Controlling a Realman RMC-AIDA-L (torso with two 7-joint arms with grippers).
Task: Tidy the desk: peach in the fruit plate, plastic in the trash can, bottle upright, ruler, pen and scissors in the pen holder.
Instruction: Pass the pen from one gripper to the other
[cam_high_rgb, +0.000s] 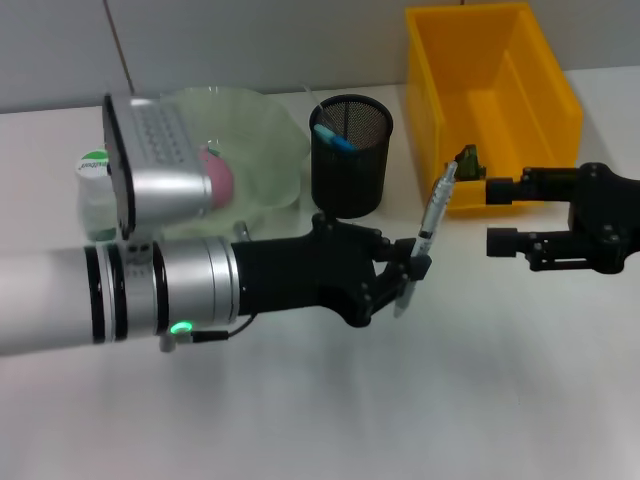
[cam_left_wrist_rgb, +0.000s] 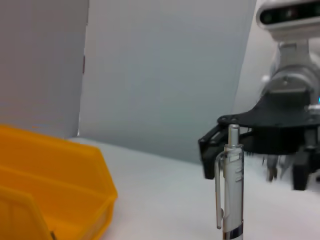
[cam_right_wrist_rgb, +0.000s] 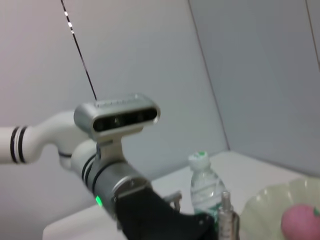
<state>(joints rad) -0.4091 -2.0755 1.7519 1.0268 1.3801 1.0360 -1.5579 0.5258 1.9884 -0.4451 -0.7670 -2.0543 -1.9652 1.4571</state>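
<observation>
My left gripper (cam_high_rgb: 412, 272) is shut on a silver pen (cam_high_rgb: 437, 205), which it holds nearly upright above the table, just right of the black mesh pen holder (cam_high_rgb: 350, 160). In the left wrist view the pen (cam_left_wrist_rgb: 230, 185) stands close up. A blue item (cam_high_rgb: 332, 137) sticks out of the holder; I cannot tell if it is the ruler or the scissors. The pink peach (cam_high_rgb: 220, 178) lies on the pale green fruit plate (cam_high_rgb: 262, 130). The bottle (cam_high_rgb: 95, 195) stands upright at the left. My right gripper (cam_high_rgb: 503, 216) hovers open and empty beside the yellow trash can (cam_high_rgb: 530, 90).
A small dark scrap (cam_high_rgb: 468, 160) lies inside the yellow bin, near its front. My left arm stretches across the middle of the table, and its wrist camera (cam_high_rgb: 150, 165) covers part of the plate. In the right wrist view the bottle (cam_right_wrist_rgb: 202, 182) and the peach (cam_right_wrist_rgb: 300, 220) show behind the left arm.
</observation>
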